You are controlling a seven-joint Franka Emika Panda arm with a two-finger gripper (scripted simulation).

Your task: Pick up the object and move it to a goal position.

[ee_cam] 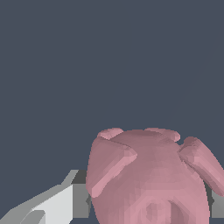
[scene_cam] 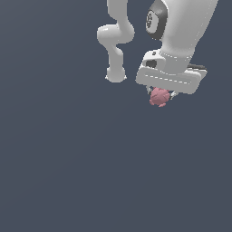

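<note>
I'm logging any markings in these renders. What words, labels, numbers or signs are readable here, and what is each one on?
No text can be read in either view.
A white mark sits on the dark round cap of the arm's joint in the exterior view, too blurred to read.
The pink blob, the gripper and the backdrop carry no markings.

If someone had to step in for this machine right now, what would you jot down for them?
Gripper: shut on the pink blob, a finger pressed against each side.
Blob: under the white hand, filling the wrist view.
Done: the blob is grasped.
Left: carry it to the goal position; no goal marker shows in either view, and whether it is off the ground yet cannot be told.
</note>
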